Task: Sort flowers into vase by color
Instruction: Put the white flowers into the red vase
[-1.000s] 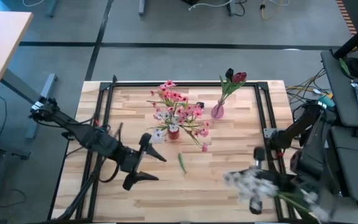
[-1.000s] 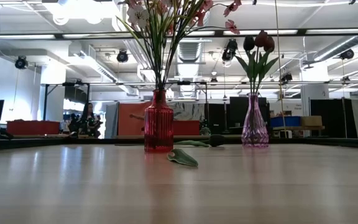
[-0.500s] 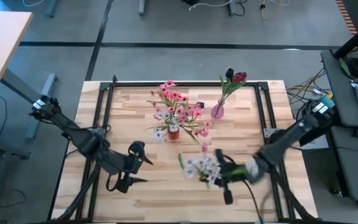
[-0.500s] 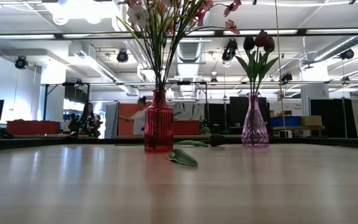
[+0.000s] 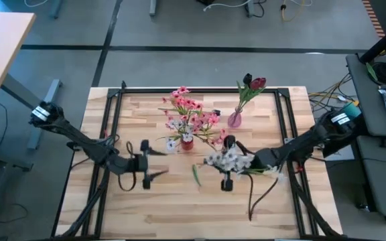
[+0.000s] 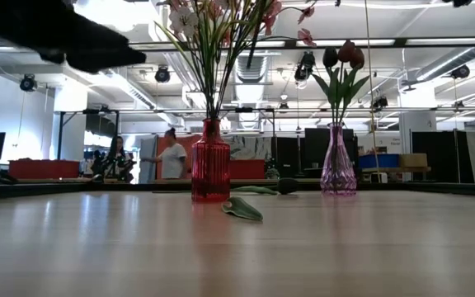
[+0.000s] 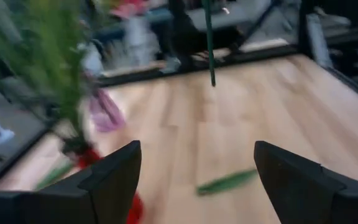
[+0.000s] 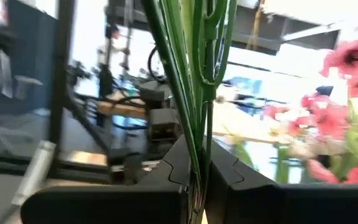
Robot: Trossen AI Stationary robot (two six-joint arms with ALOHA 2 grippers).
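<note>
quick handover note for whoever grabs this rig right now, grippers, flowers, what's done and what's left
Right gripper: shut on the white flower bunch, held above mid-table, stems trailing toward the right side.
Left gripper: open, empty, over the table's left half.
Red vase: holds pink flowers and some white ones.
Purple vase: holds dark red and near-black buds.
Loose green leaf lies on the table.
Left: put the white bunch into a vase.

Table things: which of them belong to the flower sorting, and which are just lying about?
Belongs:
- white flowers, held in right tool
- pink flowers in red vase
- dark tulips in purple vase
- left tool, open and empty

Lying about:
- loose green leaf
</note>
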